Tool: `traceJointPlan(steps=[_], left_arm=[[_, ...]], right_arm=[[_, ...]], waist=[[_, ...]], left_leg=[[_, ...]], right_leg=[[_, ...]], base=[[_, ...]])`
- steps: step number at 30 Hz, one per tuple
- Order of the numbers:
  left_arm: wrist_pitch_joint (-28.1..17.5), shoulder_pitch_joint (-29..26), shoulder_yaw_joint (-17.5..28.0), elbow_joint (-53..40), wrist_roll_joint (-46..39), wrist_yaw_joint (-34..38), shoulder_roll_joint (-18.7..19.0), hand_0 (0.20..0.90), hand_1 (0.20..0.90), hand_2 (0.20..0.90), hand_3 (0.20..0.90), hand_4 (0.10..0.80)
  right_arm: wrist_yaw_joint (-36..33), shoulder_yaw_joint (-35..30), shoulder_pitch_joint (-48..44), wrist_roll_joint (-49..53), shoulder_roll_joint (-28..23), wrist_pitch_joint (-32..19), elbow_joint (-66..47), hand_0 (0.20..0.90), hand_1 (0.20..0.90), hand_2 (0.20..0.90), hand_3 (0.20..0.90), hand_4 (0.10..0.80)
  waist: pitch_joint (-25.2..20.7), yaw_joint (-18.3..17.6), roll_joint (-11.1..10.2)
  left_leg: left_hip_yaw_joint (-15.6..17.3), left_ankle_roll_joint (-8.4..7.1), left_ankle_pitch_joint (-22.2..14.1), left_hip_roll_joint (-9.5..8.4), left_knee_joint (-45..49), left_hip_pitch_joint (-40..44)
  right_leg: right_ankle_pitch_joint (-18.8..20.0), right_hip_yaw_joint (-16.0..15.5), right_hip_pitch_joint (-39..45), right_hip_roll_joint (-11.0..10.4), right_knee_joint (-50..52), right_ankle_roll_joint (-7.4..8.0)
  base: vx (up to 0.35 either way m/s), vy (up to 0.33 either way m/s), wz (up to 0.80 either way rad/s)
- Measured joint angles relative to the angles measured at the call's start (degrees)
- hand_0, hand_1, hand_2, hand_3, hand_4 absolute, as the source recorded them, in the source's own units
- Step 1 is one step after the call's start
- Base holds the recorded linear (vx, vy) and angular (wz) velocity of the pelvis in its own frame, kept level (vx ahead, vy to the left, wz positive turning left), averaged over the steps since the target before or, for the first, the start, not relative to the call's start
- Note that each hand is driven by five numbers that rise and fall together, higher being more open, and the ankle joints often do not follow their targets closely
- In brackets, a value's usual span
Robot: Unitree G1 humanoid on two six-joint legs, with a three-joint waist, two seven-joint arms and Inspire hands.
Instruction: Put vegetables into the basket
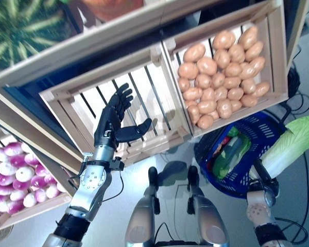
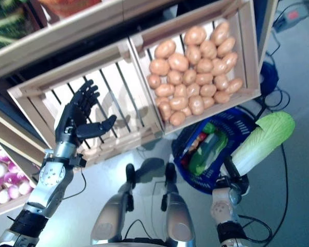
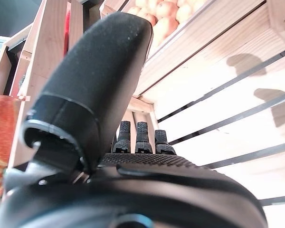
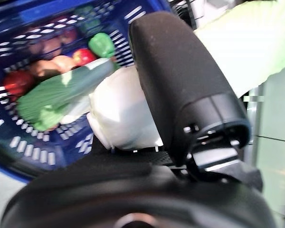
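- Cabbage (image 1: 291, 142), a long napa head, sits in my right hand (image 1: 261, 177), which is wrapped round its white stalk end, leafy top pointing up and away, just beside the blue basket (image 1: 257, 129).
- I judge it bulky and top-heavy: the stalk is firm and smooth, so it could slip or swing; the pale green leaves are soft and would bruise if squeezed. The stalk end is the right place to hold.
- Basket already holds a green leafy vegetable (image 4: 57, 92) and some red ones (image 4: 83, 56), so free room is tight; I would lay the cabbage lengthwise on top.
- My left hand (image 1: 113, 121) is raised with fingers spread and holding nothing, in front of the bare slatted crate (image 1: 144, 87).
- Potato crate (image 1: 275, 51) hangs just above the basket; its lower edge could catch the leafy tip as I swing over.
- Purple-and-white turnips (image 1: 20, 172) lie well off to my left, out of the way.
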Motion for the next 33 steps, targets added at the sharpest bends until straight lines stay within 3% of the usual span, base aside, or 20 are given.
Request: traceJointPlan(steps=[6, 14, 19, 33], left_arm=[[-3.12, -4.49, -6.12, 1.95, -0.11, 0.95, -0.27, 0.9, 0.9, 0.9, 0.9, 0.8], [-4.21, -9.64, -7.24, 4.08, -1.46, 2.23, -2.54, 0.9, 0.9, 0.9, 0.9, 0.8], [-4.3, -9.85, -7.65, 6.13, -3.13, 2.12, -3.73, 0.9, 0.9, 0.9, 0.9, 0.8], [-4.38, -11.29, -7.95, 6.37, -3.59, 2.18, -3.83, 0.9, 0.9, 0.9, 0.9, 0.8]], right_arm=[[3.36, 0.44, -8.51, 6.18, -0.39, 0.47, 8.7, 0.3, 0.3, 0.3, 0.3, 0.4], [6.59, 0.42, -23.82, 11.22, -1.63, 6.29, 19.08, 0.3, 0.3, 0.3, 0.3, 0.4], [6.98, -0.37, -28.76, 17.67, -2.25, 7.89, 23.63, 0.3, 0.3, 0.3, 0.3, 0.4], [6.15, -5.18, -29.77, 22.15, -3.33, 9.27, 26.12, 0.3, 0.3, 0.3, 0.3, 0.4]], waist=[[0.74, 2.06, -0.03], [0.91, 3.75, 0.07], [1.04, 4.74, 0.31], [1.22, 4.75, 0.76]], left_leg=[[-0.81, -0.08, 0.07, -0.07, 4.03, -6.99], [-2.55, -0.5, 0.41, -1.91, 10.17, -19.52], [-3.33, -0.13, 0.66, -2.32, 11.8, -23.5], [-3.27, 0.41, 0.36, -3.25, 13.29, -26.92]], right_leg=[[-2.1, -0.44, -8.35, -0.62, 7.76, -0.81], [-6.88, -0.18, -24.41, -3.98, 22.67, -1.56], [-7.06, -0.14, -28.34, -4.47, 24.62, -1.69], [-7.29, 0.4, -31.84, -5.19, 26.04, -1.55]], base=[[-0.114, -0.028, 0.06], [-0.063, 0.003, 0.14], [-0.03, 0.008, 0.08], [-0.004, 0.005, 0.02]])
